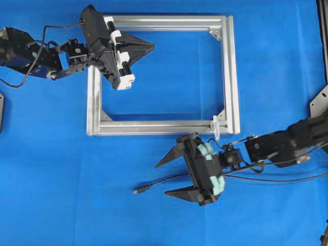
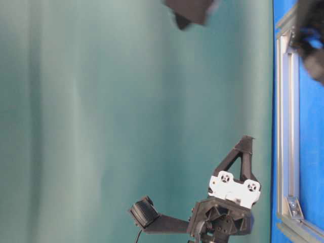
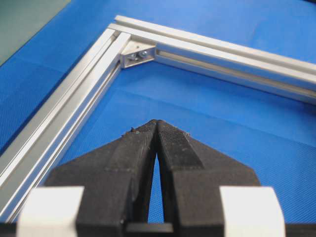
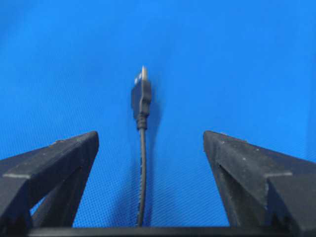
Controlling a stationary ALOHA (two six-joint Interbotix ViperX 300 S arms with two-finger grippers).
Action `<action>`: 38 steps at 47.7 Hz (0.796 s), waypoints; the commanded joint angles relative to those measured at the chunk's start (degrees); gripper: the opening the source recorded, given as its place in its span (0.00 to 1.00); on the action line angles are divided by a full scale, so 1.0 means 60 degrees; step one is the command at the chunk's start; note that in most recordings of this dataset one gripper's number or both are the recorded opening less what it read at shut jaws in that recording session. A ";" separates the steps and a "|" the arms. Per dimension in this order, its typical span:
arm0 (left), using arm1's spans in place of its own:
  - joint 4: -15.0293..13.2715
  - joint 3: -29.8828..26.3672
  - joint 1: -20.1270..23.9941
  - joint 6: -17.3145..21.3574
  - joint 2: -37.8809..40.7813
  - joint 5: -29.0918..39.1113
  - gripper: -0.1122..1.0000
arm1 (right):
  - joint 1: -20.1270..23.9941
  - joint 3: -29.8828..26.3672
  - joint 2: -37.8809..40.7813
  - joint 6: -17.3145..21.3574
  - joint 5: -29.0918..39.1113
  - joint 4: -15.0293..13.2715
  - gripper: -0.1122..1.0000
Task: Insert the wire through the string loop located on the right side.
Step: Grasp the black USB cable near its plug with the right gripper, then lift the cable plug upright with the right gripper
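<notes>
The wire [image 1: 159,182] is a thin black cable lying on the blue cloth, and its small plug [image 1: 136,191] points left. My right gripper [image 1: 161,180] stands open over it. In the right wrist view the wire [image 4: 142,168] runs up between the spread fingers of the right gripper [image 4: 150,136] to the plug [image 4: 141,96], and neither finger touches it. The string loop [image 1: 217,127] is a tiny white tie on the lower bar of the frame [image 1: 154,126], near its right corner, just above the right gripper's wrist. My left gripper [image 1: 152,46] is shut and empty over the frame's upper left part.
The silver frame's right bar [image 3: 64,113] and a corner bracket [image 3: 136,55] lie ahead of the shut left gripper [image 3: 157,122]. The wire [image 1: 287,179] trails off to the right under the right arm. A dark fixture [image 1: 320,102] sits at the right edge.
</notes>
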 commanded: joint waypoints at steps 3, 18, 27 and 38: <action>0.0029 -0.0103 -0.0029 0.0015 -0.0293 -0.0044 0.10 | 0.0059 -0.0396 0.0264 0.0088 -0.0059 0.0073 0.92; 0.0029 -0.0073 -0.0029 0.0015 -0.0293 -0.0044 0.10 | 0.0059 -0.0483 0.0410 0.0088 -0.0029 0.0073 0.86; 0.0029 -0.0073 -0.0044 0.0015 -0.0293 -0.0044 0.10 | -0.0015 -0.0410 0.0396 0.0073 0.0029 0.0059 0.38; 0.0029 -0.0073 -0.0029 0.0015 -0.0293 -0.0044 0.10 | -0.0015 -0.0425 0.0396 0.0073 0.0073 0.0029 0.06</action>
